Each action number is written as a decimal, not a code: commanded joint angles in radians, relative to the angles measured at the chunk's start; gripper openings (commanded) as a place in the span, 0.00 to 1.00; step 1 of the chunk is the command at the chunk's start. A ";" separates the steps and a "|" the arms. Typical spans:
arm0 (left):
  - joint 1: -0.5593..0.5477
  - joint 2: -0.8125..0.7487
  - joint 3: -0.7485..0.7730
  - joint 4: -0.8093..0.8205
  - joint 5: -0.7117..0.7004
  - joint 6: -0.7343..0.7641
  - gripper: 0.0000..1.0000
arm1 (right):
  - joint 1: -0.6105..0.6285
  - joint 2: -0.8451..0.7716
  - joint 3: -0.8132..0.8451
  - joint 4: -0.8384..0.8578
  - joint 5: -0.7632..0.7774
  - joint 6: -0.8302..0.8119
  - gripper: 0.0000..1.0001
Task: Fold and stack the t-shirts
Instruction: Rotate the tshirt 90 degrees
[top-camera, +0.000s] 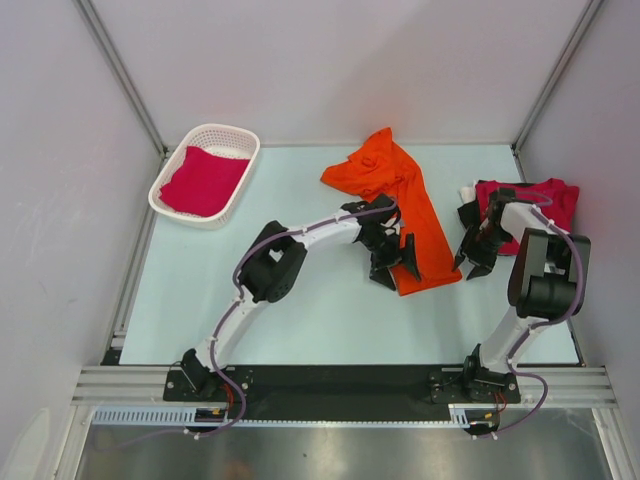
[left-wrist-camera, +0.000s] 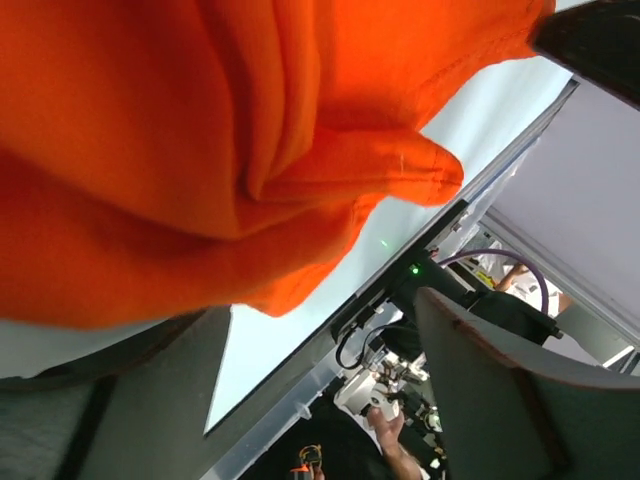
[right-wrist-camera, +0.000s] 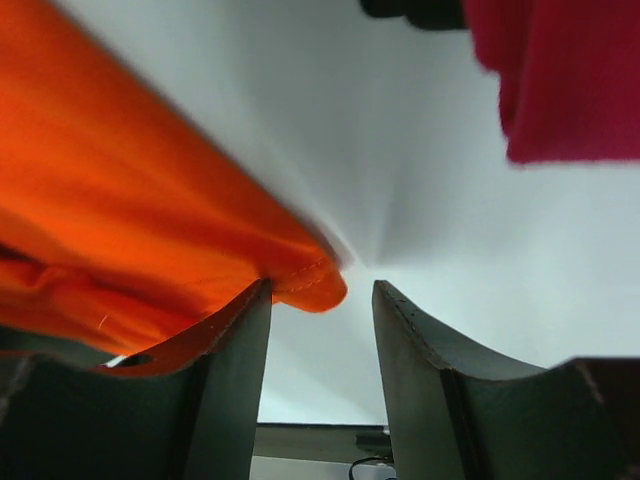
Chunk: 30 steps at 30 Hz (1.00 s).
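**Orange shirt lies slantwise, a gripper on each side of its near end**

The orange t-shirt (top-camera: 415, 215) lies to the right of the white basket (top-camera: 222, 128). It is drawn out long, its long axis running from a bunched far end nearer the basket to a flatter near end farther from it. One crimson t-shirt (top-camera: 203, 180) sits inside the basket. Another crimson t-shirt (top-camera: 555, 200) lies beyond the orange one, farthest from the basket.

The left gripper (top-camera: 396, 270) is at the orange shirt's near end on the basket side. Its wrist view shows what the overhead view cannot: the jaws are spread wide, with orange cloth close at their tips but none caught.

The right gripper (top-camera: 473, 260) is on the far-from-basket side of the same end. Its wrist view shows the jaws about half apart and empty, with the orange hem's corner just at one fingertip (right-wrist-camera: 255, 300). Whether they touch cannot be told.
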 joint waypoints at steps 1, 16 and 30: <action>-0.002 0.061 0.030 0.006 -0.054 -0.049 0.72 | -0.004 0.065 0.048 0.026 0.057 0.054 0.50; 0.047 -0.049 -0.119 -0.103 -0.142 0.025 0.00 | 0.047 0.125 0.037 0.014 -0.098 0.065 0.00; 0.084 -0.200 -0.234 -0.383 -0.194 0.229 0.00 | 0.179 0.029 -0.109 -0.112 -0.132 0.076 0.00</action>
